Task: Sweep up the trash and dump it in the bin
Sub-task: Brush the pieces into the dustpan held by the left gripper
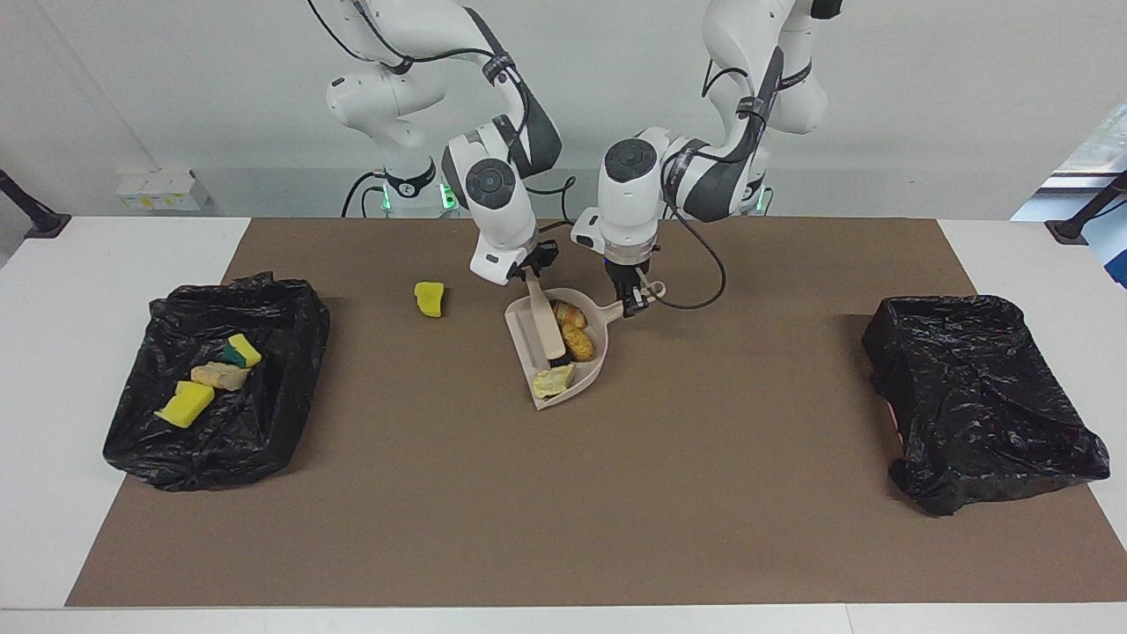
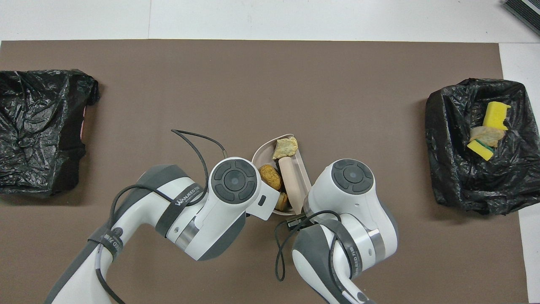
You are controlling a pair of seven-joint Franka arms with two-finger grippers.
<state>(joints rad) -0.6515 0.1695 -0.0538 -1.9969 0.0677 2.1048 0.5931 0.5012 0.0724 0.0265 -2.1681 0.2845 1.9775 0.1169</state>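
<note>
Resting at the middle of the brown mat (image 1: 616, 528), the beige dustpan (image 1: 588, 380) is held by its handle in the closed jaws of the left gripper (image 1: 632, 304). The beige brush (image 1: 546, 324) is held in the closed jaws of the right gripper (image 1: 532, 269) and is laid inside the dustpan, along the open mouth on the right arm's side.

Three pieces of trash are seen in the dustpan: a pale bread chunk (image 1: 553, 381) at the open mouth, and a golden-brown bun piece (image 1: 578, 343) and a croissant piece (image 1: 568, 313) tucked between the brush and the wall, toward the handle. In the overhead view the same pale chunk (image 2: 285, 147) is shown at the brush's tip.

One yellow sponge chunk (image 1: 429, 298) is left on the mat, toward the right arm's end of the bench.

Three more pieces are lying in the black-lined bin (image 1: 264, 423) at the right arm's end: a yellow sponge (image 1: 186, 402), a bread piece (image 1: 220, 376) and a green-backed sponge (image 1: 240, 350). A second black-lined bin (image 1: 977, 396) is set at the left arm's end.
</note>
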